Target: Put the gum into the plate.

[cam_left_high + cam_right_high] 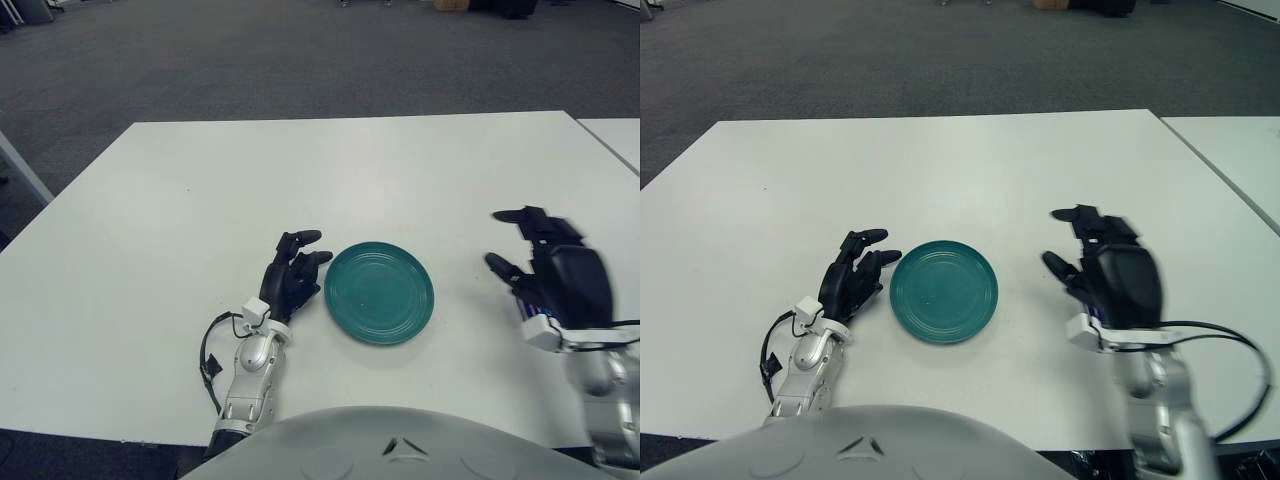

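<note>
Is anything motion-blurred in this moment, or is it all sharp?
Left eye view: the right hand is smeared, its edges soft, while the plate and left hand are crisp. Right eye view: the same hand is slightly soft; the table is evenly lit, without glare.

White table [330, 170] filled the middle of the frame, grey carpet beyond its far edge. Teal plate [379, 292] lay flat at lower centre. Left hand [290, 278] lay just left of the plate.
</note>
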You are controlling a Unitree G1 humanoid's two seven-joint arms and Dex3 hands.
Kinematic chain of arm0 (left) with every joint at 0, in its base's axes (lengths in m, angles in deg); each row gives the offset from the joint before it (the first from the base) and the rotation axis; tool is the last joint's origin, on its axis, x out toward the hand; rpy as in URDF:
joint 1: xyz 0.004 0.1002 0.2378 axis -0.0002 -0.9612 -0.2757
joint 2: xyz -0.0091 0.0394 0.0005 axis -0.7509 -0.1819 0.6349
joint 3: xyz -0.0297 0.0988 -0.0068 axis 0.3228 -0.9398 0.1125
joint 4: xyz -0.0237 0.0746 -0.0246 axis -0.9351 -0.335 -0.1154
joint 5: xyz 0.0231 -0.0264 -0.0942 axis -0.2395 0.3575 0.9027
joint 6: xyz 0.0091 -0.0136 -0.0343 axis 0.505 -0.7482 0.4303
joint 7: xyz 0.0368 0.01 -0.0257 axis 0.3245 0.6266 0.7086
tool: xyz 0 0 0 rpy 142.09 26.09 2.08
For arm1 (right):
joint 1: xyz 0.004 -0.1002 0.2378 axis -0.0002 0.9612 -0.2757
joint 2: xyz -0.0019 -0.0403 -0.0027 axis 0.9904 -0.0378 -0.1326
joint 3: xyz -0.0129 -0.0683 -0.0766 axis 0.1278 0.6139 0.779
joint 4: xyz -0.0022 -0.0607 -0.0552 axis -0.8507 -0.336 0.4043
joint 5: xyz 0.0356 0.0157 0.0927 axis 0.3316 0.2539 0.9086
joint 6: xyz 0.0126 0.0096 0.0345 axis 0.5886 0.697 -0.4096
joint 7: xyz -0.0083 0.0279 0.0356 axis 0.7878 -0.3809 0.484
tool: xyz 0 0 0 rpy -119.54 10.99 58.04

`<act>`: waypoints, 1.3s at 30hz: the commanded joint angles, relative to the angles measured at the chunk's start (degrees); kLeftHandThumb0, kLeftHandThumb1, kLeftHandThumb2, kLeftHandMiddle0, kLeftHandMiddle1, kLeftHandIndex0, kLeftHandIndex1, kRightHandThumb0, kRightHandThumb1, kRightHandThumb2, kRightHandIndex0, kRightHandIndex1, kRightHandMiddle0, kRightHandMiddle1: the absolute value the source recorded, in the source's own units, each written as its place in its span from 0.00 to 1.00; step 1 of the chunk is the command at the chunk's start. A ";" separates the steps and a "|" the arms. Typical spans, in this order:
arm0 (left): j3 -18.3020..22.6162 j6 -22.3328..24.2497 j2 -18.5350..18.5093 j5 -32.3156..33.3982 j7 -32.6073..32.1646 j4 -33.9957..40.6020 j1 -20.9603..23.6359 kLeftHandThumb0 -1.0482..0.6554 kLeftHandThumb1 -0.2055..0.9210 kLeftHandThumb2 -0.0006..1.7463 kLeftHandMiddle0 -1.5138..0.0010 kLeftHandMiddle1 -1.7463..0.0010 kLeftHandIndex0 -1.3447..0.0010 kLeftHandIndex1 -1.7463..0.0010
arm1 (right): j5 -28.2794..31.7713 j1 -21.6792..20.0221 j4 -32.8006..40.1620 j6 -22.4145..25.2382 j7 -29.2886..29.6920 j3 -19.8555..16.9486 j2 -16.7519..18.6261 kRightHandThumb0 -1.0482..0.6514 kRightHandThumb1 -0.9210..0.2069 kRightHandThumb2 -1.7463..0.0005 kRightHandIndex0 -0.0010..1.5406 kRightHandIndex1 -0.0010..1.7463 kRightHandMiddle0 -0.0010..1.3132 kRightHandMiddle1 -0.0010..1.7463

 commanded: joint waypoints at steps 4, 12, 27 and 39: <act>-0.16 1.45 1.65 -0.73 -1.48 -1.89 -1.29 0.30 1.00 0.37 0.70 0.43 0.85 0.28 | -1.35 10.98 6.95 -2.91 -8.80 -6.59 -3.88 0.07 0.00 0.86 0.14 0.06 0.00 0.38; 0.21 1.05 1.10 -0.27 -1.18 -2.46 -0.84 0.30 1.00 0.37 0.70 0.43 0.86 0.27 | -0.83 11.58 5.30 -4.31 -15.52 -8.34 -4.56 0.07 0.00 0.84 0.15 0.05 0.00 0.34; 2.00 1.48 -0.14 0.60 0.44 -3.34 0.14 0.28 1.00 0.39 0.68 0.43 0.85 0.29 | -1.50 9.65 -10.53 -3.73 -14.31 -4.87 -6.45 0.03 0.00 0.70 0.20 0.05 0.00 0.35; 3.52 2.25 -0.87 1.73 2.49 -3.28 0.69 0.23 1.00 0.41 0.68 0.43 0.84 0.31 | -2.60 8.56 -14.88 -0.38 -13.48 1.47 -5.87 0.05 0.00 0.64 0.19 0.03 0.00 0.34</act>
